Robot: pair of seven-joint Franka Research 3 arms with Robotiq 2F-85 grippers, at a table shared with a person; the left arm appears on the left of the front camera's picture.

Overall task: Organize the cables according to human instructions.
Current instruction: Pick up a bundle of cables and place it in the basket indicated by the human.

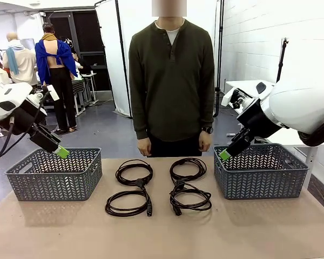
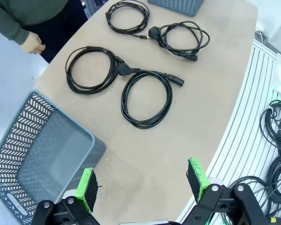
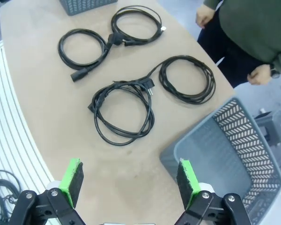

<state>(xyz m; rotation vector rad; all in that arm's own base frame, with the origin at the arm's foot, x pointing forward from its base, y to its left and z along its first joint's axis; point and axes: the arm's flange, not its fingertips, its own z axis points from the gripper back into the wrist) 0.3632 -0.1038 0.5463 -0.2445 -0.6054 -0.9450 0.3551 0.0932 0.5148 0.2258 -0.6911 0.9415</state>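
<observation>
Several black coiled cables lie mid-table in two pairs: a far left coil (image 1: 134, 172), a far right coil (image 1: 187, 167), a near left coil (image 1: 128, 204) and a near right coil (image 1: 190, 197). My left gripper (image 1: 61, 152) hangs open above the left basket (image 1: 54, 172), with nothing between its fingers (image 2: 86, 190). My right gripper (image 1: 224, 155) hangs open by the inner rim of the right basket (image 1: 261, 170), also holding nothing. The human (image 1: 171, 81) stands at the far edge with both hands down. Each wrist view looks down on the coils (image 2: 146, 97) (image 3: 124, 112).
Two grey plastic baskets (image 2: 42, 150) (image 3: 225, 154) flank the cables, one at each side of the table. Bare tabletop (image 1: 162, 237) lies in front of the coils. Spare cords (image 2: 276, 126) hang beyond the table's near edge.
</observation>
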